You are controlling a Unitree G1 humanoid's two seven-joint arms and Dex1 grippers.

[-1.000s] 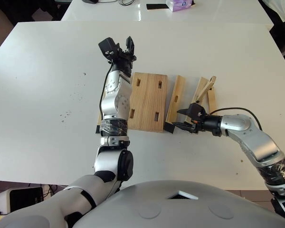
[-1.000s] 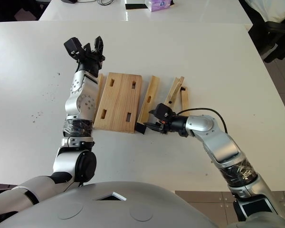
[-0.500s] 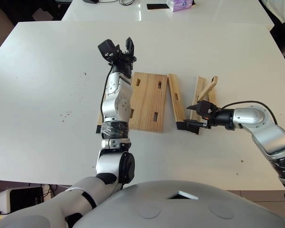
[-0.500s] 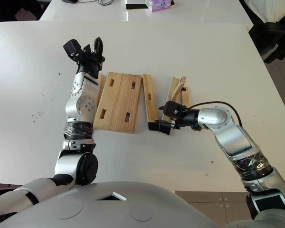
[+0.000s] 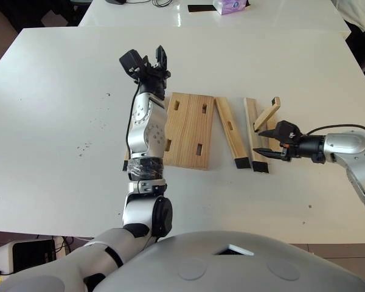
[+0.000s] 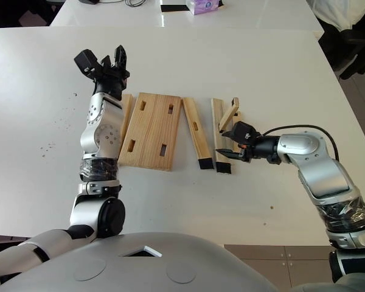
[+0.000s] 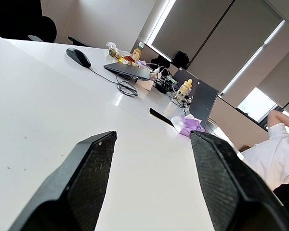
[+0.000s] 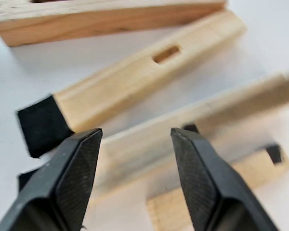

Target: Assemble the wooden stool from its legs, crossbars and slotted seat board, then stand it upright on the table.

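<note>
Black-fingered right gripper (image 5: 258, 140): jaws apart, holding nothing, low over the table. Its tips point at the near, black-capped end of a wooden leg (image 5: 253, 129); whether they touch it cannot be told.

Crossbar (image 5: 267, 113): short pale wood, tilted, standing up from near the middle of that leg.

Slotted leg (image 5: 229, 131): lies flat just to the left of the first leg, angled slightly. One slot shows in its upper face and a black cap at its near end. It sits between the first leg and the seat board, its far end up against the board's corner.

Seat board (image 5: 190, 129): pale wood, flat on the table, four slots showing in its face.

Wooden strip (image 6: 126, 109): lies along the board's left edge, partly hidden by the left arm.

Left gripper (image 5: 152, 61): fingers spread, empty, raised above the table beyond the board's far left corner.

Table (image 5: 61, 91): white top, a few dark specks on its left part.

Neighbouring table, behind: a mouse (image 7: 79, 57) and a laptop (image 7: 130, 70) among cables.
</note>
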